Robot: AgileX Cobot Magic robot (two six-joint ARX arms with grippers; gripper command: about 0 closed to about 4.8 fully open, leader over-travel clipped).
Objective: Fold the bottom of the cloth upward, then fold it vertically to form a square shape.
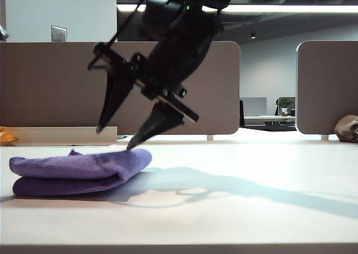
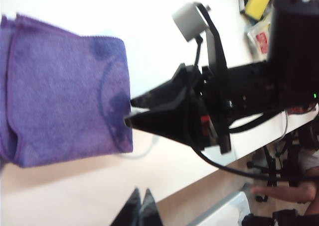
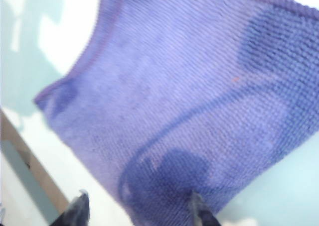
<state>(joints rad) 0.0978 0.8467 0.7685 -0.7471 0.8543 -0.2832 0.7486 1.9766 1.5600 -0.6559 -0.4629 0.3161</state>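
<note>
Item: purple microfibre towel (image 1: 78,170), lying folded in layers near the left edge of the white worktop (image 1: 235,209); we count a rounded fold facing the middle of the worktop and stacked edges on the far side from it. Condition of task: we judge both folds made, since the wrist views show a compact, near-square pad with hems roughly aligned; what is left, at most, is squaring a slightly ragged corner and drawing clear. Material: short fuzzy pile, thin and limp, with a darker stitched hem along the borders; the surface sags softly rather than creasing sharp. Right end effector (image 1: 114,139): dark pointed fingers spread apart, holding nothing, poised over the towel's fold with one tip close to the nap. Left end effector (image 2: 140,208): fingers pressed together, empty, above bare worktop beside the towel.
</note>
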